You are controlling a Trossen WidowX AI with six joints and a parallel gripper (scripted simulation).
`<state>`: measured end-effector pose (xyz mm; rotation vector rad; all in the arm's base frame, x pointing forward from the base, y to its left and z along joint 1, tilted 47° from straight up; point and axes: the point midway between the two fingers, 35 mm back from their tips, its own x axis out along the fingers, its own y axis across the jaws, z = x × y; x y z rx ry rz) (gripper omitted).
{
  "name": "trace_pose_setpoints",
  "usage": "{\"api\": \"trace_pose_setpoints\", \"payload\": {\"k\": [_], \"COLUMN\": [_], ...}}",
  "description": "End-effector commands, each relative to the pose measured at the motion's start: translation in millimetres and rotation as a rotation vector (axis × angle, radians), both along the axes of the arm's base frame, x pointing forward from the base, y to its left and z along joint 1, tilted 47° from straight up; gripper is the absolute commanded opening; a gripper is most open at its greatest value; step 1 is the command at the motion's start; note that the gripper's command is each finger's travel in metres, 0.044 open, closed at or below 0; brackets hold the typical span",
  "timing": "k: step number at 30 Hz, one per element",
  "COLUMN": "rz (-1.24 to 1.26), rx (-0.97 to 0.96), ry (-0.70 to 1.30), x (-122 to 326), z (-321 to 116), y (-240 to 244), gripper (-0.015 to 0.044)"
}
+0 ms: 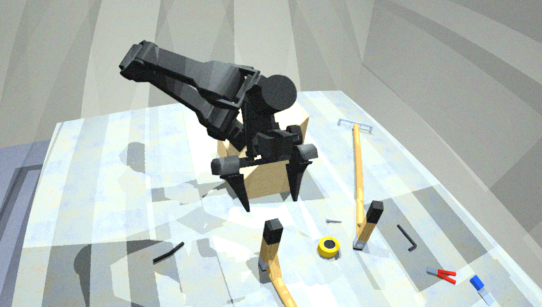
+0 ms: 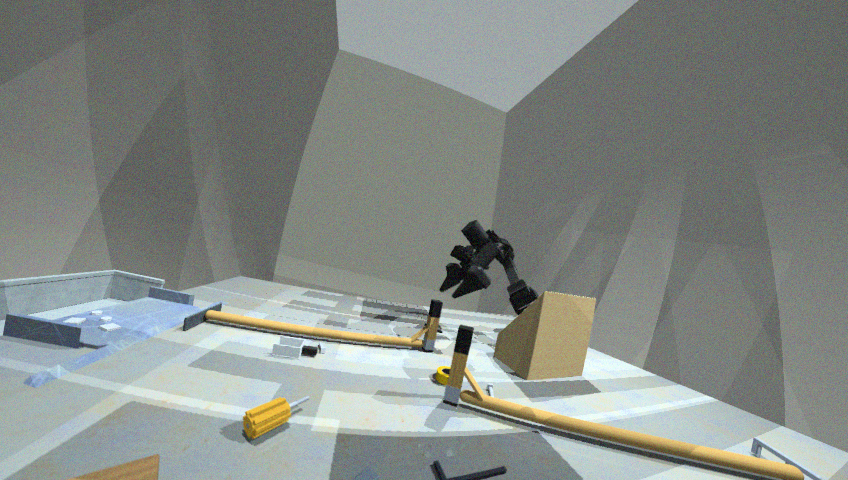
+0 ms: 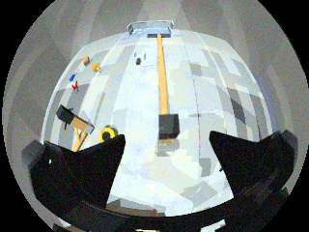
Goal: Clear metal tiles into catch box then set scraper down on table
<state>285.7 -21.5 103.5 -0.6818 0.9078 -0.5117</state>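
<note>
The long scraper lies on the table: its wooden shaft (image 2: 309, 331) (image 3: 162, 77) runs to a dark blade (image 2: 202, 316) at the near edge of the steel bench plate (image 2: 142, 314). Its upright grip post, black-topped (image 1: 273, 231) (image 2: 435, 309) (image 3: 169, 126), stands at the arm's end. Several small pale tiles (image 2: 75, 321) lie on the plate. The catch box (image 2: 71, 291) (image 3: 151, 23) is at the far end; its inside is largely hidden. My gripper (image 1: 272, 205) (image 2: 448, 293) (image 3: 167, 135) is open and empty, above and short of the grip post, which shows between the fingers in the wrist view.
A second long tool (image 1: 358, 171) (image 2: 595, 429) with an open frame head lies alongside, its post (image 1: 368, 228) upright. Yellow tape (image 1: 321, 249) lies between the posts. A wooden wedge block (image 1: 268, 180) (image 2: 559, 339) is behind the gripper. A bolt (image 1: 333, 220), hex key (image 1: 406, 235) and screwdriver (image 2: 266, 418) lie around.
</note>
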Motion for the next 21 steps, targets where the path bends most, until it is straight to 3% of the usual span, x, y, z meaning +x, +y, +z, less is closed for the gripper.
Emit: {"api": "trace_pose_setpoints", "payload": {"k": [1, 21], "rz": [-0.004, -0.004], "rx": [-0.002, -0.006], "ry": [-0.005, -0.007], "x": [-2, -8], "z": [10, -11], "y": [9, -14], "gripper": [0.0440, 0.0440]}}
